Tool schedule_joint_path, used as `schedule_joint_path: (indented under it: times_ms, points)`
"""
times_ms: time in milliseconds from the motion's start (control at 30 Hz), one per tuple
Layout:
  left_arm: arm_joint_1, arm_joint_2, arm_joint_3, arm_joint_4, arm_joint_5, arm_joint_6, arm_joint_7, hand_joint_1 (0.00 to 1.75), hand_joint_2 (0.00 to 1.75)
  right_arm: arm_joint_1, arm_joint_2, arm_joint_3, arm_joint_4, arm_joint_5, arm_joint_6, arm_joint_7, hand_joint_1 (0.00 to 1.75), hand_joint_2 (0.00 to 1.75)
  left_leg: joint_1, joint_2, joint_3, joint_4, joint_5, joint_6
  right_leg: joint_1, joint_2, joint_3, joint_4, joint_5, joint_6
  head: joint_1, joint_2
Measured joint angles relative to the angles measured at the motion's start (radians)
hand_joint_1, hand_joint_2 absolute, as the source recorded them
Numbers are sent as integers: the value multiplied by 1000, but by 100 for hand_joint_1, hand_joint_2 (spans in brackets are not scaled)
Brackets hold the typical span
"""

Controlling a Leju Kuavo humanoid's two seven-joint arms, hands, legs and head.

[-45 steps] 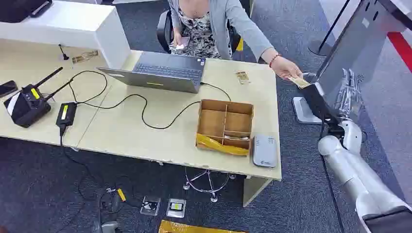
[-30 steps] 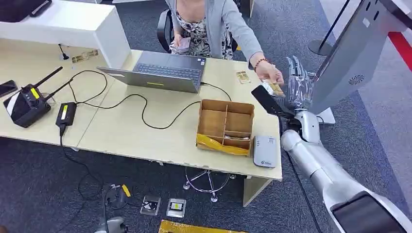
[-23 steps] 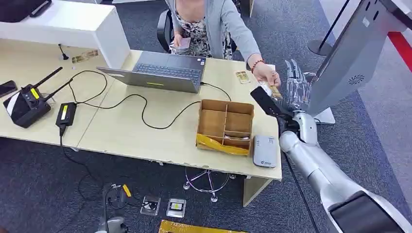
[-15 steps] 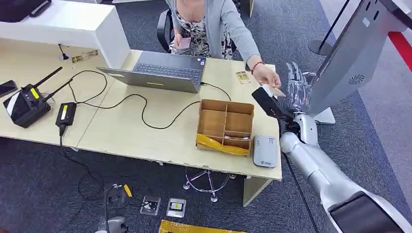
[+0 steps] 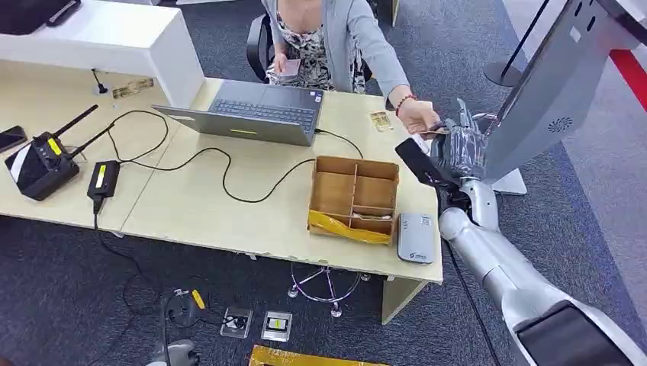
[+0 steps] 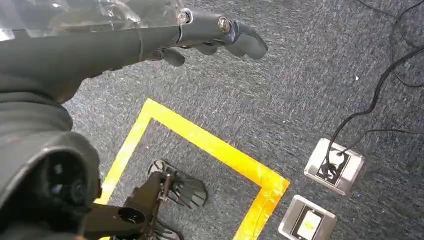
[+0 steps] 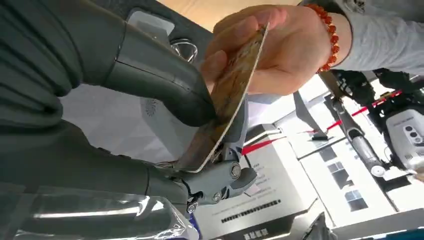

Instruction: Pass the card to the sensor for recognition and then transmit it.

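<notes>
A person's hand [image 5: 416, 118] holds a tan card [image 5: 433, 131] over the desk's far right corner. My right hand [image 5: 456, 149] is raised there, and its fingers close around the card's other end. In the right wrist view, my thick dark thumb [image 7: 160, 80] presses the card [image 7: 227, 105] against my lighter fingers [image 7: 235, 140], while the person's hand [image 7: 280, 50] still grips its far end. The grey card sensor [image 5: 416, 237] lies flat at the desk's front right edge, below my forearm. My left hand [image 6: 125, 40] hangs over the carpet, fingers stretched out, holding nothing.
A partitioned cardboard box [image 5: 355, 198] sits just left of the sensor. A laptop [image 5: 255, 113] with a black cable, a radio [image 5: 42, 164] and a charger lie further left. A tall grey kiosk [image 5: 549, 84] stands close behind my right hand. Yellow floor tape [image 6: 215, 150] and floor sockets lie below.
My right arm swung from beside the kiosk in to the desk's corner. The person's hand followed with the card, and my fingers have now closed onto it.
</notes>
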Motion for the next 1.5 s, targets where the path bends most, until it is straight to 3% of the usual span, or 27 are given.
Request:
schedule_joint_path:
  times_ms: [567,1100,1500]
  points:
    - [0,2,-1,0,47,19,-2,0,0,21,9,16,-5,-34,13,12,175,175,0,0,0,0,0,0,0,0,0,0,0,0,0,0]
    - [6,24,0,0,90,10,-15,0,0,118,-98,61,-85,-67,0,63,175,175,0,0,0,0,0,0,0,0,-1,0,0,0,0,0]
    - [11,44,-1,0,102,4,-20,0,0,230,-202,96,-246,-52,-3,151,175,175,0,0,0,0,0,0,0,1,-1,0,0,0,0,0]
